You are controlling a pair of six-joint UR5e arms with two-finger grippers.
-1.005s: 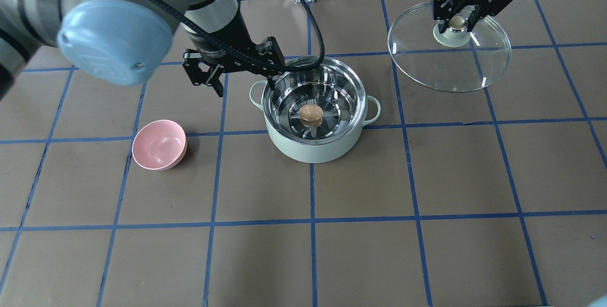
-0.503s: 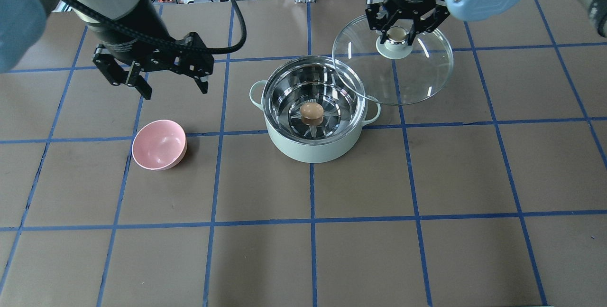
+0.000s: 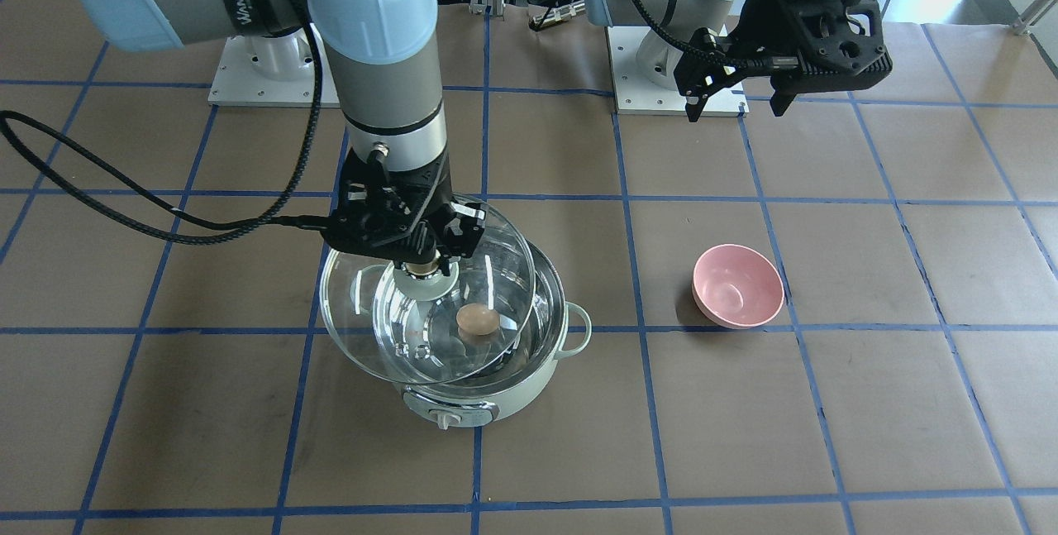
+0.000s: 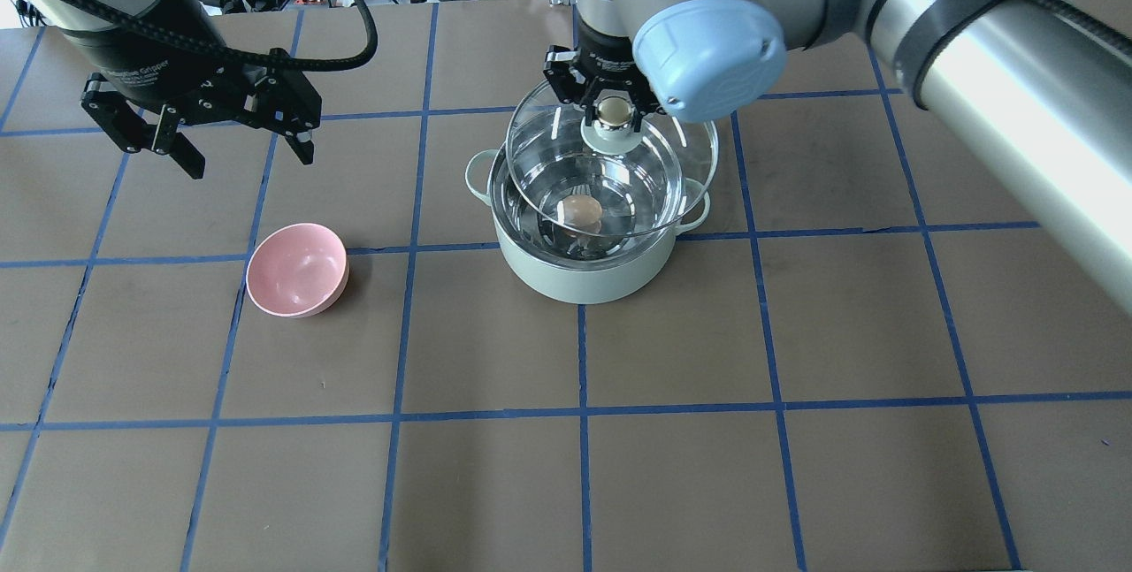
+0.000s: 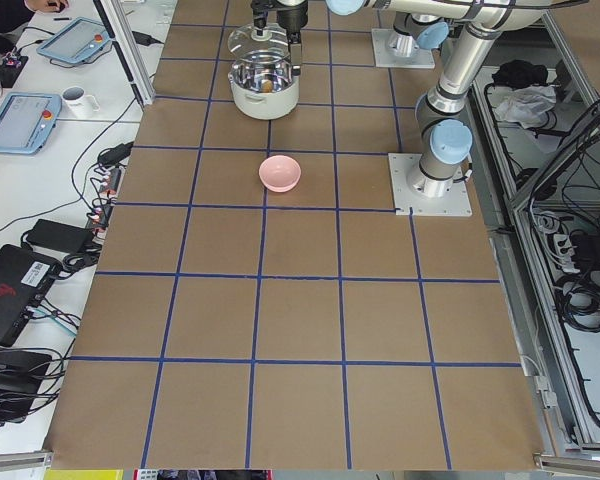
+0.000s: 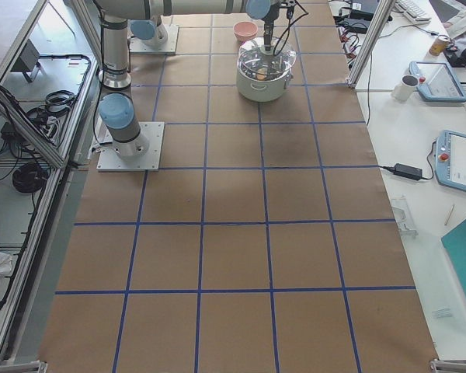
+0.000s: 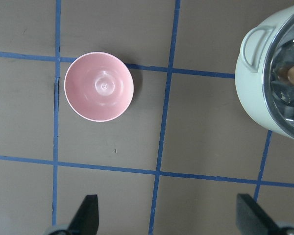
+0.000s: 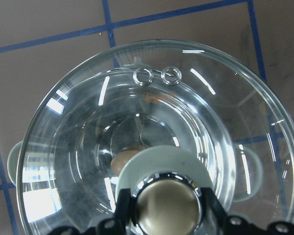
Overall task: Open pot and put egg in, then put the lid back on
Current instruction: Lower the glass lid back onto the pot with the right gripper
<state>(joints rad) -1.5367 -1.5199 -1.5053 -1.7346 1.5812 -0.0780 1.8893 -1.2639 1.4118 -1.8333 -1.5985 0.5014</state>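
Observation:
The mint-green pot (image 4: 579,276) stands open mid-table with the tan egg (image 4: 582,211) on its steel floor. My right gripper (image 4: 614,112) is shut on the beige knob of the glass lid (image 4: 672,148). It holds the lid just above the pot, shifted a little toward the far right of the rim. In the front view the lid (image 3: 364,328) overlaps the pot (image 3: 463,403) and the egg (image 3: 477,319) shows through it. The right wrist view shows the knob (image 8: 169,205) between the fingers. My left gripper (image 4: 249,163) is open and empty, far left of the pot.
A pink bowl (image 4: 296,270) sits empty on the table left of the pot, below my left gripper; it also shows in the left wrist view (image 7: 99,86). Blue tape lines grid the brown table. The robot bases stand at the near edge.
My right gripper carried the lid leftward from the far right of the table to over the pot. My left gripper moved away from the pot to the far left, still open.

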